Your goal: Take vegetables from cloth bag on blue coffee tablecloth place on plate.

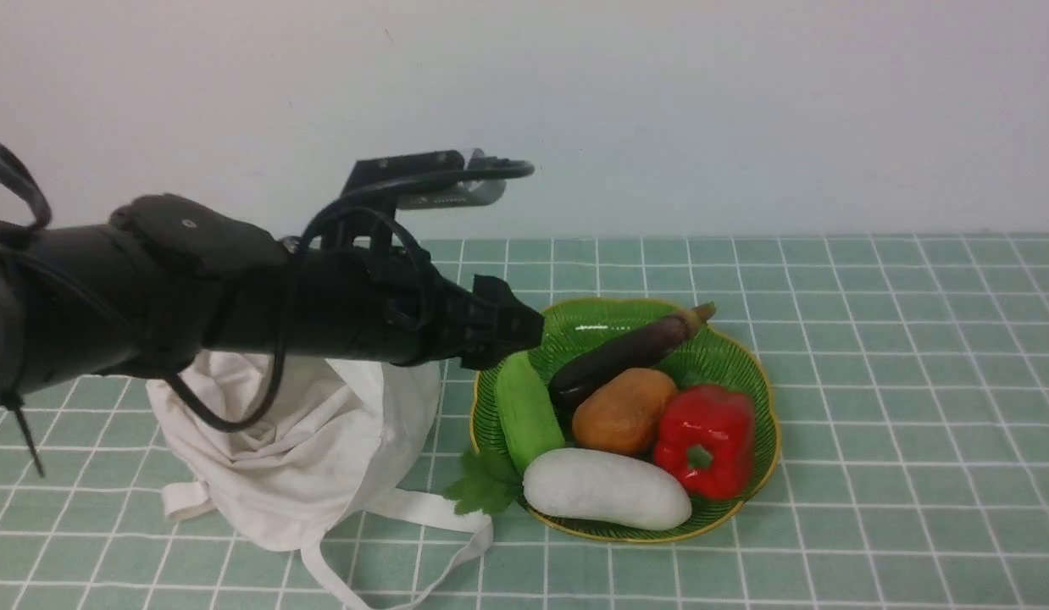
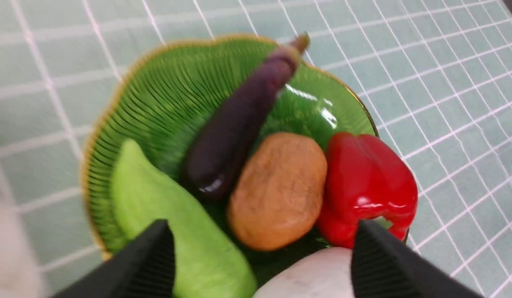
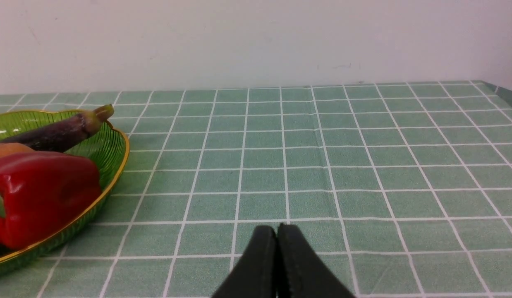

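Observation:
The white radish [image 1: 607, 488] lies on the near side of the green leaf-shaped plate [image 1: 766, 398], with its green leaves [image 1: 482, 487] hanging over the rim towards the cloth bag [image 1: 321, 449]. The off-white bag is slumped on the checked tablecloth [image 1: 914, 381], left of the plate, straps trailing forward. My left gripper [image 1: 512, 326] hovers above the plate's left edge, open and empty. In the left wrist view its fingers [image 2: 262, 225] stand wide apart over the plate [image 2: 156, 82], with the radish [image 2: 305, 277] below them. My right gripper [image 3: 277, 227] is shut and empty, low over the cloth right of the plate [image 3: 111, 157].
The plate also holds a light green cucumber [image 1: 527, 411], a dark purple eggplant [image 1: 626, 352], a brown potato [image 1: 624, 411] and a red bell pepper [image 1: 707, 436]. A pale wall runs along the table's far edge. My left arm reaches over the bag.

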You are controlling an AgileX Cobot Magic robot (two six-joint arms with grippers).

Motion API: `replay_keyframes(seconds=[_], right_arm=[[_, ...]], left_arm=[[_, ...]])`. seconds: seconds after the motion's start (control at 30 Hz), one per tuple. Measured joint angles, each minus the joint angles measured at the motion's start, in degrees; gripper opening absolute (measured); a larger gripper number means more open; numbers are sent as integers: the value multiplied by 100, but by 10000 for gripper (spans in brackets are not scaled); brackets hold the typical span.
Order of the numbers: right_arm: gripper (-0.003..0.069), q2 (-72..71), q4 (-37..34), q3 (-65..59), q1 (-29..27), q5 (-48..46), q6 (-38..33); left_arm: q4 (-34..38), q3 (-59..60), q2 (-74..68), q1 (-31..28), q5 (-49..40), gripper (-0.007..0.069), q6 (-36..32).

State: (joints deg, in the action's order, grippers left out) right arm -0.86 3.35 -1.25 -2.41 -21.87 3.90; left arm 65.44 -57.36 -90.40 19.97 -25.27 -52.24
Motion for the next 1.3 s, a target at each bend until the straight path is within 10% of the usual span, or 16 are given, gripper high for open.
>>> replay_keyframes(seconds=[0.3,0.6,1.3], right_arm=[[-10,0,0,0,0,0,0],[-10,0,0,0,0,0,0],[-10,0,0,0,0,0,-6]], left_arm=[[-2560,0,1981,-843,-985,20,1901],[-5262,109,4712,-1170,-2089,-8,4332],[-5264,1500,8004,-1170,-2835,-8,4812]])
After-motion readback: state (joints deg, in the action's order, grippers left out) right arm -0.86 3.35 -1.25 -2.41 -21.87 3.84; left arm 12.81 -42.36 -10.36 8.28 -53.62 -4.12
